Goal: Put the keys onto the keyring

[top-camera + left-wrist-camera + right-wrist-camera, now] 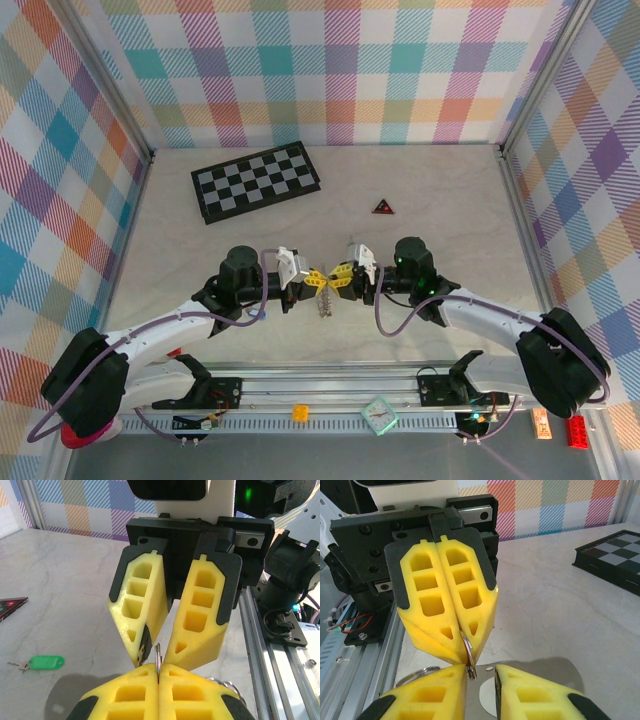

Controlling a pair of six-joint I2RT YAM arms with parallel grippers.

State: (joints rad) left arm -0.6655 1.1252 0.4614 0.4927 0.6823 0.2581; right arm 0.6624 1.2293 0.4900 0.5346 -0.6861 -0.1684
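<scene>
Overhead, the left gripper (320, 280) and right gripper (337, 279) meet tip to tip, with the keyring (323, 302) dangling just beneath them. From the left wrist, the left gripper is clenched on the keyring's thin metal, which rises between the right gripper's slightly parted jaws. The green key (45, 662) lies on the table (75, 580), off to the left of those fingers. From the right wrist, its own fingers sit apart, the metal beside one inner edge.

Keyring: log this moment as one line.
left gripper: shut on thin silvery metal keyring | right gripper: open around keyring | green plastic-headed key: on table
</scene>
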